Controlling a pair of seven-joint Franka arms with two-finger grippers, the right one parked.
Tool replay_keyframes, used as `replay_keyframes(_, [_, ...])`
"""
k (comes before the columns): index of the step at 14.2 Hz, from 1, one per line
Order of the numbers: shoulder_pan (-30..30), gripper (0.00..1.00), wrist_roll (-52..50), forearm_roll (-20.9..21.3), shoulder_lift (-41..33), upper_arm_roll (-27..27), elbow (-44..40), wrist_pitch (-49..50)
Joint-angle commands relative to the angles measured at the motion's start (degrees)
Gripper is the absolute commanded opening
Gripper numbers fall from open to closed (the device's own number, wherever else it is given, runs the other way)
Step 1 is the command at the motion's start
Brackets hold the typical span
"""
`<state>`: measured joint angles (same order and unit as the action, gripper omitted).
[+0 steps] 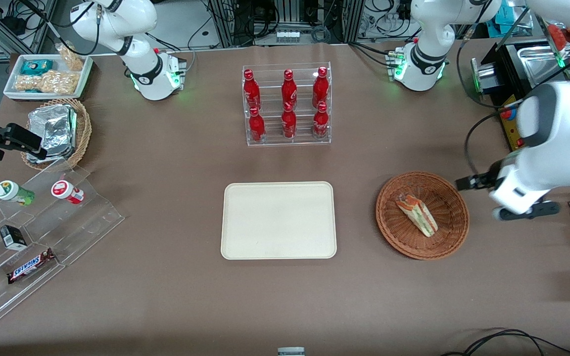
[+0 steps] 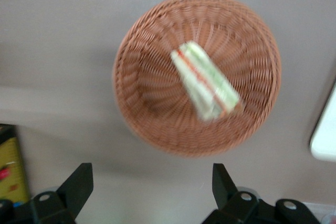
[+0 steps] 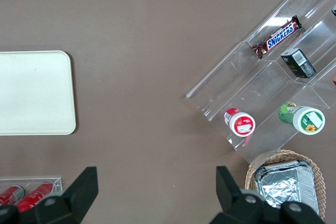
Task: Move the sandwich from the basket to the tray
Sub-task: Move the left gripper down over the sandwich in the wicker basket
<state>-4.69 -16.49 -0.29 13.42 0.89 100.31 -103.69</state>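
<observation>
Big brown table [image 1: 166, 306], and the landmark is the cream tray [image 1: 278, 220] lying flat and bare near its middle. Everything gets placed off that. Toward the working arm's end from the tray, close beside it, sits the round reddish-brown basket [image 1: 422, 215]. Farther from the front camera than the tray stands a clear rack of red bottles [image 1: 287, 104]. Toward the parked arm's end from the tray there's a stepped clear shelf [image 1: 42, 237] with snacks.

Now the arm. The gripper [image 2: 152, 192] hangs above the table just outside the basket, on the side away from the tray, and its two black fingers [image 2: 79, 184] are spread wide with nothing between them. From the wrist camera the basket sits squarely ahead of that open gap, so this looks to me like the approach step: reaching in, nothing grasped yet.

The sandwich [image 1: 417, 214] is in the basket, lying on its side across the woven bottom, well apart from the fingers. It's a small wedge, white bread with a red stripe and green layers along its edge, long and narrow, far smaller than the tray.

Next move, I'd say: bring the fingers over the basket's middle, turn them so they straddle the wedge's narrow width, then drop inside the low rim. Soft bread in slippery wrap, so a gentle squeeze, I reckon, and lift clear of the rim.
</observation>
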Motion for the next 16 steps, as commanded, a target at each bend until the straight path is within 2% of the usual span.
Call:
replay_keyframes(1, [-3.83,1.00,-13.51,1.08,-0.94,-0.19,5.42,-7.13])
replay_keyframes(6, [-7.44,1.00,-34.37,1.08,5.29,-0.19,5.51,-15.65])
replay_keyframes(11, [-7.71,1.00,-37.56,1.00,7.14,-0.19,10.60,-23.30])
replay_keyframes(14, [-7.53,1.00,-38.88,0.91,9.78,-0.45,10.26,-24.63])
replay_keyframes(15, [-7.44,0.83,-39.40,0.91,10.22,-0.45,10.43,-25.59])
replay_keyframes(16, [-7.27,0.53,-40.28,0.99,10.23,-0.45,10.70,-25.69])
